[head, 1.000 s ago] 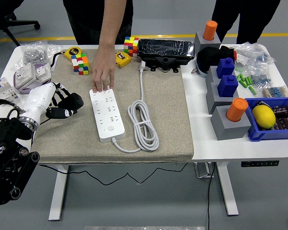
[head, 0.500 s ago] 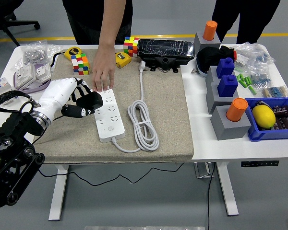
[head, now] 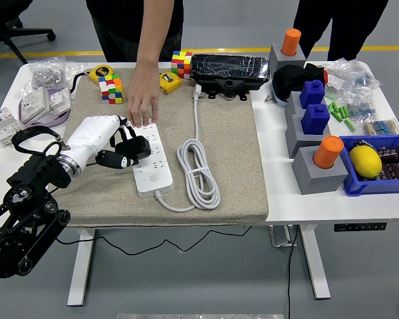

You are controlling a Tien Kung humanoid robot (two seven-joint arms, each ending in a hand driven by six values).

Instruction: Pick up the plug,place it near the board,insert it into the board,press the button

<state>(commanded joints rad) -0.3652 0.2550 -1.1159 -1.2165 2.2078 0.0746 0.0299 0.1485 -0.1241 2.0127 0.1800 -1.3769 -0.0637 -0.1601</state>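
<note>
The left hand reaches in over the left edge of the white power strip, its dark fingers curled around what looks like a small black plug, held just above the sockets in the strip's middle rows. From the far side a person's hand presses down on the strip's top end, apparently to keep the board from sliding under the push of insertion. The strip lies lengthwise on the tan mat, whose cloth surface likely adds grip, and its white cable loops away to the right, clear of the working side. The round button sits near the strip's near end (uncovered and reachable once the plug is seated). The step in hand appears to be lining the prongs up with a socket; whether they have entered cannot be told.
</note>
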